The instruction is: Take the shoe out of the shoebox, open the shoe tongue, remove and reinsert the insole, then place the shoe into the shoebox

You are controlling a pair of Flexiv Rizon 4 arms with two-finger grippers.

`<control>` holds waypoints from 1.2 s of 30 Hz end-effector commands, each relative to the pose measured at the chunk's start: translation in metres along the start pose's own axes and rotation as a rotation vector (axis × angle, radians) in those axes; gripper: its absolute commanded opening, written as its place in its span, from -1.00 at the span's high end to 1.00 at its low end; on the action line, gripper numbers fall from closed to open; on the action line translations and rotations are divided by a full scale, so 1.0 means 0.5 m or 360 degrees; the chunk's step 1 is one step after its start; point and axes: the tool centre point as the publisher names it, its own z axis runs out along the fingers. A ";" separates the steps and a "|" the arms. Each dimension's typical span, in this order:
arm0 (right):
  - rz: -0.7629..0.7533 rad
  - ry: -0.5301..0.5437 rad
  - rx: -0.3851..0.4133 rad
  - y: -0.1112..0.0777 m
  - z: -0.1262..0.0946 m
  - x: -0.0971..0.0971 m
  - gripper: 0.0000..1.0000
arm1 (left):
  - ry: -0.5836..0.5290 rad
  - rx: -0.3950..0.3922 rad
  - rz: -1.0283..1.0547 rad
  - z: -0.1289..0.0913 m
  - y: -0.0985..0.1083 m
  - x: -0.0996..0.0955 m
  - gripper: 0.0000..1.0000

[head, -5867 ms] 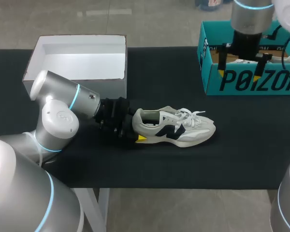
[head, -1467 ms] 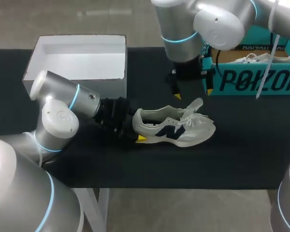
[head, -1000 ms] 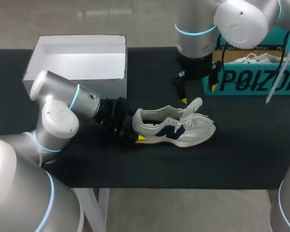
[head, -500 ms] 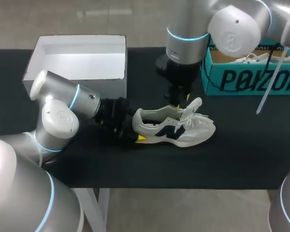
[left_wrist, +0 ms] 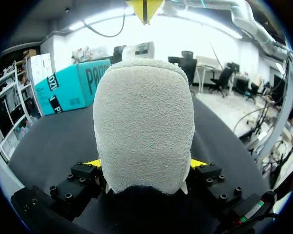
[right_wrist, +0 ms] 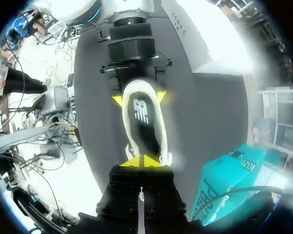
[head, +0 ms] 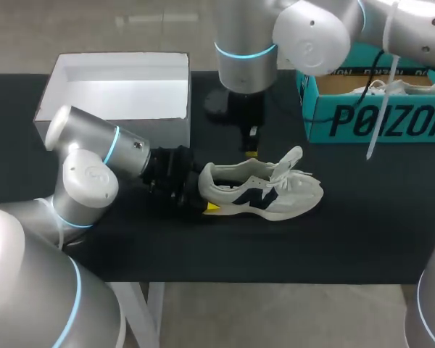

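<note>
A cream and navy shoe lies on its sole on the black table, toe to the right, its tongue lifted. My left gripper is shut on its heel, a yellow tip at each side of the heel. My right gripper hangs shut and empty just behind the shoe's opening. In the right wrist view its joined tips point down over the shoe, where the insole shows. The teal shoebox stands at the back right.
A white box lid lies open side up at the back left, close to my left arm. A second shoe rests inside the teal shoebox. Bare black table spreads in front of and right of the shoe.
My right arm has swung left from the teal shoebox to behind the shoe's opening, and its fingers have closed. The left arm and shoe have kept still.
</note>
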 end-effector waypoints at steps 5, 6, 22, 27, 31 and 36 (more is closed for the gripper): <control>-0.1119 -0.0114 -0.0016 0.020 0.044 -0.022 1.00 | -0.0003 0.0003 0.0002 0.002 0.001 0.001 1.00; -0.1109 -0.0127 -0.0002 0.024 0.050 -0.025 1.00 | -0.0003 0.0003 0.0002 0.002 0.001 0.001 1.00; -0.0720 -0.0112 0.0205 0.015 0.146 -0.030 1.00 | -0.0003 0.0003 0.0002 0.002 0.001 0.001 1.00; -0.0538 -0.0055 0.0150 0.006 0.146 -0.032 1.00 | -0.0003 0.0003 0.0002 0.002 0.001 0.001 1.00; -0.0538 -0.0055 0.0150 0.006 0.146 -0.032 1.00 | -0.0003 0.0003 0.0002 0.002 0.001 0.001 1.00; -0.0538 -0.0055 0.0150 0.006 0.146 -0.032 1.00 | -0.0003 0.0003 0.0002 0.002 0.001 0.001 1.00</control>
